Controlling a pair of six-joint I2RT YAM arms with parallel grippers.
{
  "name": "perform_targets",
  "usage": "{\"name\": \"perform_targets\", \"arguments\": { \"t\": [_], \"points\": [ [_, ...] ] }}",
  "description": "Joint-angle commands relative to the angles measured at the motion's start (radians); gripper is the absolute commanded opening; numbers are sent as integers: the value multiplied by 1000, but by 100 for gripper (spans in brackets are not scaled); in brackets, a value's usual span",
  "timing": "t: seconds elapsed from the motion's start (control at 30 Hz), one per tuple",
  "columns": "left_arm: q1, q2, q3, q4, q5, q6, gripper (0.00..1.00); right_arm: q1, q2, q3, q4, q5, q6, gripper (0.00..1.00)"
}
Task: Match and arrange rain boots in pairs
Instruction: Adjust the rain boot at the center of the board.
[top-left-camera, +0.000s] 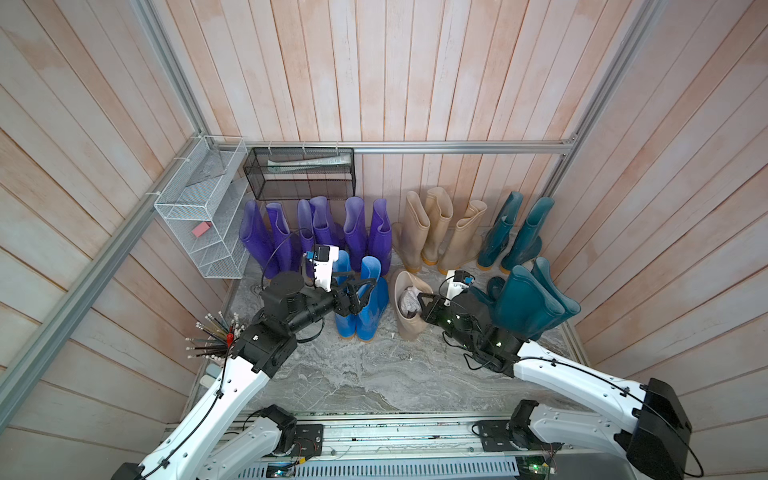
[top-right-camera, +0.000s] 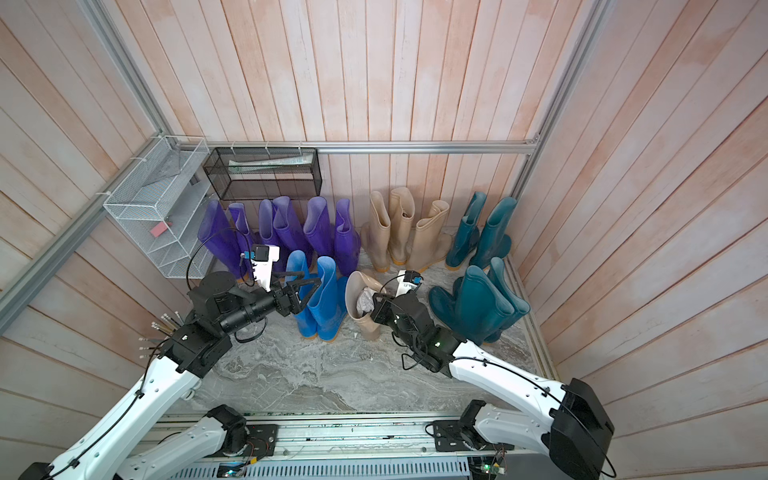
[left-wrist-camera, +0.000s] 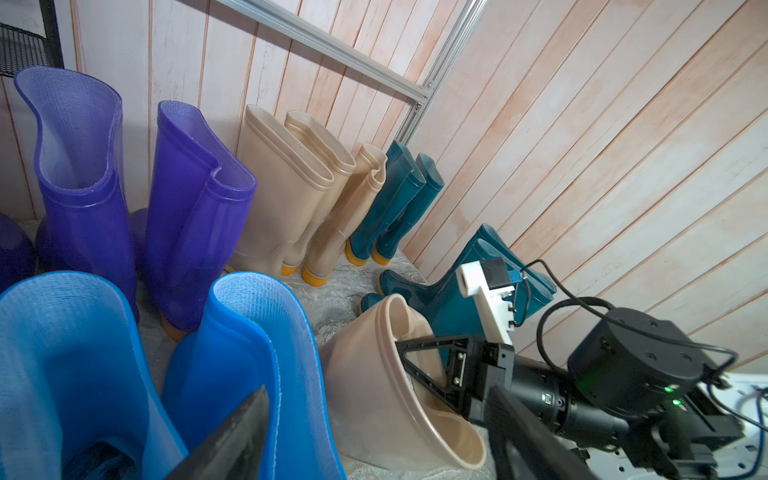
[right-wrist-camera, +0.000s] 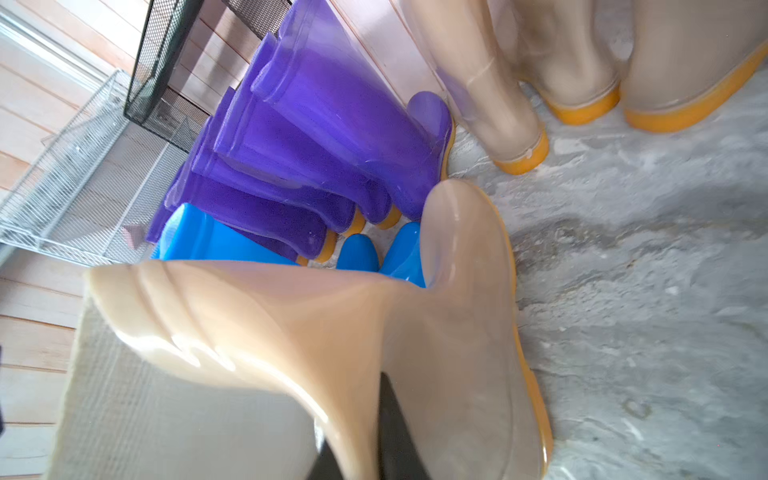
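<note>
Rain boots (top-left-camera: 380, 237) stand mostly grouped by colour at the back; 1 beige boot (top-left-camera: 409, 328) leans on the bench (top-left-camera: 374, 374). The right hand (top-left-camera: 426, 307) straddles its rim, grip unclear; the left hand (top-left-camera: 365, 295) gapes by the blue pair (top-left-camera: 368, 324). Next, probably: stand it beside the 3 beige boots (top-left-camera: 436, 228).

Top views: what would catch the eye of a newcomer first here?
A row of glossy purple rubber boots lines the back wall. In front of them stands a bright blue rubber pair, and beside it a lone beige rubber boot with the right gripper at its rim.
</note>
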Motion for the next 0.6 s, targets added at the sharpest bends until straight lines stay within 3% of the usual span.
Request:
{"name": "perform_targets", "arguments": {
  "t": [0.0, 0.1, 0.33, 0.43, 0.57],
  "points": [
    [-2, -13, -1, -17, 17, 15, 86, -20, 16, 36, 118, -30, 24, 29],
    [-3, -9, 9, -40, 23, 20, 87, -28, 9, 46, 88, -43, -13, 41],
    [-25, 12, 62, -69, 38, 27, 86, -31, -18, 83, 50, -96, -120, 38],
    [-100, 49, 103, -107, -20, 52, 84, -29, 8, 86, 50, -128, -115, 35],
    [-273, 111, 166, -162, -221, 77, 85, -28, 10, 85, 62, -145, -131, 35]
  ]
}}
